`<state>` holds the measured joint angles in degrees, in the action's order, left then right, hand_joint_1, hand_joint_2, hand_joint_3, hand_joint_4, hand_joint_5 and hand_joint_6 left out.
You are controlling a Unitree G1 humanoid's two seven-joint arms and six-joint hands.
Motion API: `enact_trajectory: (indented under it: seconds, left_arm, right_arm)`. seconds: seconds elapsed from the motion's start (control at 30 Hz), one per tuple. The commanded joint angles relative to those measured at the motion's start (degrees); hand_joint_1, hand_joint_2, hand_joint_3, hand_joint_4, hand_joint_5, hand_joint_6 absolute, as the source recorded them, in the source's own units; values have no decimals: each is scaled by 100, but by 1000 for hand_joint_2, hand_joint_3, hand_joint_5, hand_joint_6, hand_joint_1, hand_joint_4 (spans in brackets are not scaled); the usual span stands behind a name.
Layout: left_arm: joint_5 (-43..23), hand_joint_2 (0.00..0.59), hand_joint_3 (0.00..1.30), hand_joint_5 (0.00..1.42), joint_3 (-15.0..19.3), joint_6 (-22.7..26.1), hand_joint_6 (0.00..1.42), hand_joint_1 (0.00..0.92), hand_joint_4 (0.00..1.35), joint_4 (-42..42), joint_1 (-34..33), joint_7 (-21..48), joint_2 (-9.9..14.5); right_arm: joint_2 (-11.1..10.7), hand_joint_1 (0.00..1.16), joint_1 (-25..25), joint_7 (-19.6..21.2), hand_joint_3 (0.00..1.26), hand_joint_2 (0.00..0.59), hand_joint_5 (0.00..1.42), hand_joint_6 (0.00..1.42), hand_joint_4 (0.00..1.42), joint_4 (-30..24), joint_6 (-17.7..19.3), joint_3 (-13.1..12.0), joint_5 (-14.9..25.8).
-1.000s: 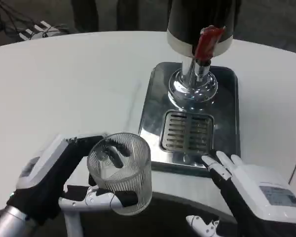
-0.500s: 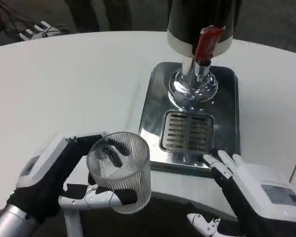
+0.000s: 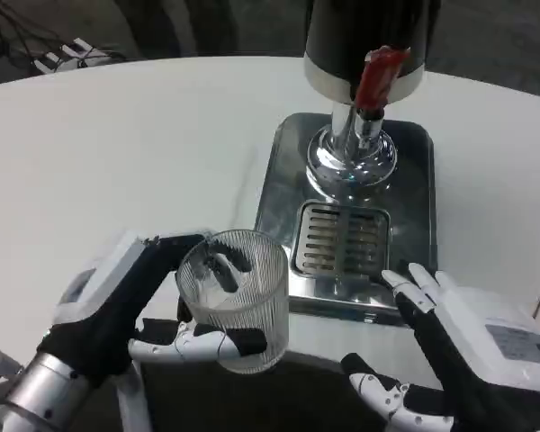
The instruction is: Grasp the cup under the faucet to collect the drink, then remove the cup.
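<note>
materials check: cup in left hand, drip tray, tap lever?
Cup: clear and ribbed, the fingers show through it; glass or hard plastic, cannot tell which.
Drip tray: brushed metal, likely stainless, dull reflections, slotted grate.
Tap lever: glossy red, probably plastic.

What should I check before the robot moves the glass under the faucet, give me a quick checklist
1. Grip: left hand holds the ribbed glass cup, fingers wrapped around its wall: ok.
2. Cup upright, mouth up: ok.
3. Cup under the faucet: not ok, it sits off the drip tray's near left corner, short of the slotted grate.
4. Grate bare, ready for the cup: ok.
5. Right hand holds nothing, near the tray's front edge, beside the path: ok.
6. Red tap handle position, open or closed: cannot tell.
</note>
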<state>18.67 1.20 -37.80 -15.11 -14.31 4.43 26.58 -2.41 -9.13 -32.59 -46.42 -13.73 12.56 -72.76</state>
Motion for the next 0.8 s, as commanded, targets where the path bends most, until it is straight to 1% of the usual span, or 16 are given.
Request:
enact_trajectory:
  seconds: [0.03,0.1,0.2,0.4,0.67,0.8]
  left_arm:
    - [199,0,1024,1098,-79,-37,581,495,1106,-402,-392,-302,-92]
    - [296,0,1024,1098,-127,-74,584,496,1106,-592,-549,-378,-117]
    - [506,0,1024,1098,-279,-78,587,496,1106,-1050,-998,-573,-197]
    - [755,0,1024,1098,-494,-91,589,496,1106,-1786,-1674,-951,-290]
    - [1085,0,1024,1108,-833,-115,590,496,1106,-3081,-2627,-1492,-279]
    - [1231,0,1023,1110,-997,-58,591,496,1106,-3692,-3078,-1752,-297]
  right_arm:
    - [67,373,72,164,115,385,0,128,0,94,-52,-91,-5]
    - [90,371,105,216,113,384,0,128,0,93,-63,-117,-13]
    - [108,356,76,272,104,390,0,128,0,23,-67,-146,-16]
    - [143,348,-88,308,105,390,0,143,0,-137,-46,-164,-6]
    - [169,343,-336,317,105,390,0,157,0,-367,-1,-216,52]
    - [162,343,-383,309,105,390,2,159,0,-448,21,-256,97]
